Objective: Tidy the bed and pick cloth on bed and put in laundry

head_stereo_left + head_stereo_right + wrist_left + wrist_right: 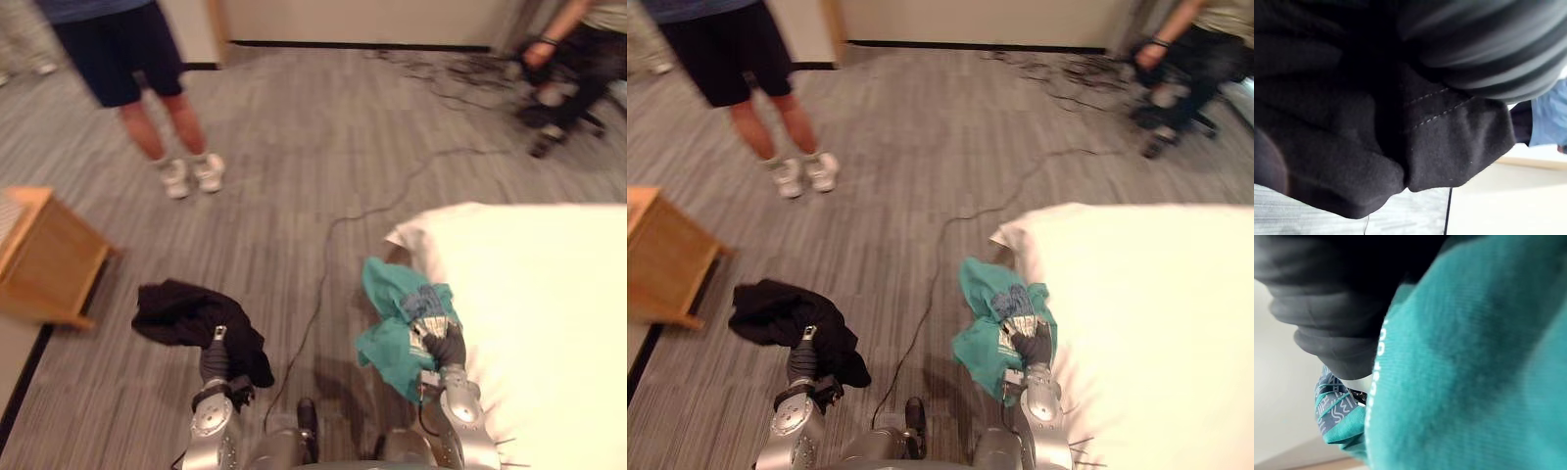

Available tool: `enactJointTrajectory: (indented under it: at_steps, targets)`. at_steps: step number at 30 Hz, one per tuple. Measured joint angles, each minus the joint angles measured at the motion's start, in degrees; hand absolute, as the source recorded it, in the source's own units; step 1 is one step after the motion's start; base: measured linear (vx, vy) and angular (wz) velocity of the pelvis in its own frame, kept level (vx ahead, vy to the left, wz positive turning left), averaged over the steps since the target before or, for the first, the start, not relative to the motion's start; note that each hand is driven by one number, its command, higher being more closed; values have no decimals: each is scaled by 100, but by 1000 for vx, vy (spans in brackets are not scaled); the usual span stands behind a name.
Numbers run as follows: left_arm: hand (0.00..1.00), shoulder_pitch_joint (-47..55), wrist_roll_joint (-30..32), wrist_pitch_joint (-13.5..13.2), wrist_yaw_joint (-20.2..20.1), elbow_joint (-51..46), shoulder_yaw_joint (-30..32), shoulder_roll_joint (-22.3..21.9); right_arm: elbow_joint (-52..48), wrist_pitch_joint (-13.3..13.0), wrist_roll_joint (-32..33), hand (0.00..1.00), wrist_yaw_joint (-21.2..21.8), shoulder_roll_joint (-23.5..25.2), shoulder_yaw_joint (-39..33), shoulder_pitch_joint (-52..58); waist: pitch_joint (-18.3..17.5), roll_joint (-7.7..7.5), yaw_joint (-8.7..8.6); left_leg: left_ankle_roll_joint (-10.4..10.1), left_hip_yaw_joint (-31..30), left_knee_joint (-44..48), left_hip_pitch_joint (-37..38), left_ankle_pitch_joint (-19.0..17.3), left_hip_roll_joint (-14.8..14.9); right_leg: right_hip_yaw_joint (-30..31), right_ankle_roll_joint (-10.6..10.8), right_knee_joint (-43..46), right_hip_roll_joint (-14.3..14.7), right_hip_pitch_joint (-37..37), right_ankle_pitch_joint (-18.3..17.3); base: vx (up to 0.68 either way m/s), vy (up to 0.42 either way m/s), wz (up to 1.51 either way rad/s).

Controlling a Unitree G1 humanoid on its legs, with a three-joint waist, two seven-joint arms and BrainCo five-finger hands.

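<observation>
Seemingly gathered for the laundry, the teal cloth hangs bunched just beside the corner of the bed, its long axis running away from the robot, clamped in the curled right hand, while the black cloth trails leftward above the carpet from the left hand, which grips it.

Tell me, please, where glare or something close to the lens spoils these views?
Left eye view: bright light washes out the white bed, leaving its surface featureless. Left wrist view: the black cloth hangs right against the camera, dark and unlit. Right wrist view: the teal cloth sits just as close to the camera.
</observation>
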Motion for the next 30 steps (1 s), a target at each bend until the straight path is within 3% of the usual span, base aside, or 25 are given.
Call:
enactJointTrajectory:
  at_steps: [1, 2, 3, 4, 5, 13, 20, 22, 23, 24, 25, 26, 27, 29, 30]
  targets:
    - [100, -3, -1, 1, -1, 67, -145, 77, 1, 1, 41, 100, -14, 67, -5, 128, 13, -146, 16, -67, -105, -33, 80, 41, -145, 296, 84, -675, -71, 0, 403, 194, -239, 124]
    - [100, -18, 11, 3, -4, 146, -243, 117, 88, 8, 43, 100, -21, 100, 17, 204, 77, -285, 24, -107, -173, 1, 222, 19, -273, 323, 25, -694, -220, 10, 1059, 256, -256, 112]
    - [100, 17, 42, 20, -6, 263, -284, -45, 153, 22, 57, 100, -76, 97, -60, 167, 46, -141, 63, -192, 4, 40, 180, 53, -149, 170, -42, -847, -193, 114, 1110, 233, -181, 64]
    - [100, 41, 51, 20, -5, 263, -304, -110, 142, 18, 79, 100, -103, 127, -92, 156, 51, -99, 76, -208, 103, 31, 173, 39, -89, 138, -74, -961, -148, 159, 1139, 140, -68, 21]
    - [100, -18, 74, 119, -376, 701, -753, -243, 540, 68, 477, 100, 12, 234, -151, 556, -289, -79, 368, -604, 530, -782, 870, 36, 252, 180, -226, -2129, 221, 969, 1522, 35, -11, 1]
    - [100, -31, 78, 122, -379, 887, -618, -237, 847, 97, 398, 100, 26, 183, -312, 477, -360, -12, 367, -593, 677, -798, 969, -1, 287, 305, -236, -2153, 263, 1004, 1515, 2, -2, -9]
    - [100, -39, 112, 227, -392, 1672, -18, -170, 1951, 535, -181, 100, 45, 70, -595, 202, -478, 78, 361, -751, 737, -672, 1163, -180, 431, 337, -366, -2117, 397, 1188, 1395, 20, -47, -7]
    - [100, -35, 116, 312, -388, 1742, 156, -209, 2040, 596, -274, 100, 47, -47, -564, 139, -403, 176, 366, -1001, 657, 187, 824, -716, 624, 125, -458, -1921, 491, 1216, 1187, 13, -154, 6]
    - [100, -35, 113, 315, -382, 1739, 278, -208, 2027, 624, -303, 100, 48, -99, -529, 95, -287, 151, 409, -1179, 622, 1071, 630, -986, 814, -109, -633, -1833, 490, 1371, 985, 27, -126, 28]
    - [100, -104, 112, 335, -382, 1777, 313, -151, 2026, 652, -315, 100, 38, -117, -528, 35, -143, 169, 370, -1248, 660, 2192, 201, -1013, 1002, -210, -688, -1877, 529, 1501, 922, 17, -78, 31]
    - [100, -115, 111, 347, -381, 1760, 310, -145, 2025, 656, -319, 100, 35, -149, -531, 18, -78, 138, 380, -1321, 691, 2739, -60, -892, 1115, -235, -704, -1892, 520, 1563, 908, -57, -102, 28]
    - [100, -104, 111, 351, -376, 1738, 307, -186, 2020, 656, -325, 100, 34, -225, -532, -15, -8, 94, 434, -1316, 659, 3396, -458, -749, 1206, -237, -721, -1950, 497, 1630, 908, -4, -135, 3]
    - [100, -114, 118, 376, -369, 1718, 225, -250, 2009, 657, -324, 100, 31, -345, -529, -150, 48, 174, 501, -1165, 627, 3740, -891, -872, 1242, -261, -737, -2088, 420, 1681, 909, 43, -102, -4]
    - [100, -116, 176, 380, -382, 1589, 132, -278, 2012, 665, -321, 100, 14, -478, -552, -289, 88, 225, 512, -1056, 706, 3387, -1154, -964, 1206, -271, -736, -2261, 316, 1697, 909, 192, 29, 0]
    - [100, -122, 288, 380, -381, 1456, 137, -280, 2013, 670, -320, 100, 9, -516, -565, -379, 97, 212, 523, -1074, 824, 2580, -1216, -936, 1117, -280, -723, -2342, 224, 1696, 902, 263, 77, 7]
